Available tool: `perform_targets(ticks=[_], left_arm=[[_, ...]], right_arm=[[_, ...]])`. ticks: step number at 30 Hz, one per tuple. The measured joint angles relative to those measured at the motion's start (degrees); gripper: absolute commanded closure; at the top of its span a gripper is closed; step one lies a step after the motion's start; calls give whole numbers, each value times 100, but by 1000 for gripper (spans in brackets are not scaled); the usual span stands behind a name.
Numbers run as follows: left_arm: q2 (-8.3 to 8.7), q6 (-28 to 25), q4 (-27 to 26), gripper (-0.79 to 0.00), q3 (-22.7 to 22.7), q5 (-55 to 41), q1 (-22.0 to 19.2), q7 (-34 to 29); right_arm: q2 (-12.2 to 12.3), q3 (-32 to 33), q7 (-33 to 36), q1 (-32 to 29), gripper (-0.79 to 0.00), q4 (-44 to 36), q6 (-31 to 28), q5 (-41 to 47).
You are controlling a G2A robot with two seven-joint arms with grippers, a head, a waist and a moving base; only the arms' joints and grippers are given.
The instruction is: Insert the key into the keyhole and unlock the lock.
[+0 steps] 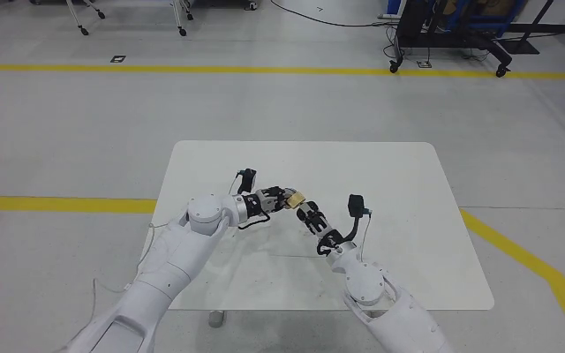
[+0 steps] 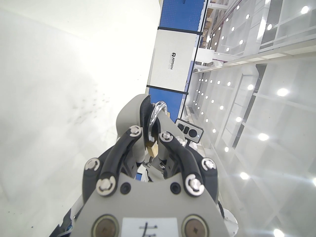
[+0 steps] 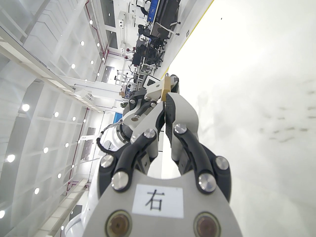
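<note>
Left gripper (image 1: pixel 281 194): jaws clamped on lock (image 1: pixel 295 199), brass body poking past tips. Right gripper (image 1: pixel 307 212): jaws pressed together, tips against brass body. White table (image 1: pixel 397 176) beneath both.

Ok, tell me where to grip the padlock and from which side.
Grip the padlock by its brass body, across the flat faces, as the left gripper does, approaching from the side opposite the right gripper. The rounded shackle would likely let it swing.
</note>
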Motion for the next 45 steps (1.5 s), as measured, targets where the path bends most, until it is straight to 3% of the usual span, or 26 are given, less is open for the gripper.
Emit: perform_targets(ticks=[1,2,3,10,19,20,22,26,27,29,40,45], left_arm=[[-3,-4,1,0,1,8,-1,-6],[-8,-6,5,0,-1,13,-1,-9],[-10,-7,9,0,-6,15,-1,-10],[-6,-99,10,0,-132,22,31,116],[4,-434,-204,0,-277,141,162,384],[9,-523,-245,0,-304,169,186,409],[18,-659,-309,0,-349,215,226,461],[36,-937,-455,0,-454,275,331,546],[39,-986,-484,0,-472,283,351,557],[43,-1080,-543,0,-505,309,394,578],[48,-1150,-658,0,-585,400,483,504],[41,-1160,-680,0,-592,424,495,451]], right_arm=[[-4,7,0,0,-212,-3,4,-3],[-10,19,-1,-1,-693,-12,-1,-3],[-15,30,-2,-7,-785,-24,-18,8],[-13,204,192,-172,-785,-179,-393,232],[-17,217,217,-191,-785,-193,-430,283],[-25,243,262,-224,-730,-219,-526,459],[-36,311,392,-290,-400,-257,-755,870],[-42,490,785,-420,-256,-259,-1206,1697],[-42,523,876,-438,-179,-256,-1259,1847],[-42,594,1076,-471,-95,-239,-1346,2155],[-91,562,1159,-307,-12,40,-1201,2187],[-126,532,1149,-192,-15,148,-1204,2221]])
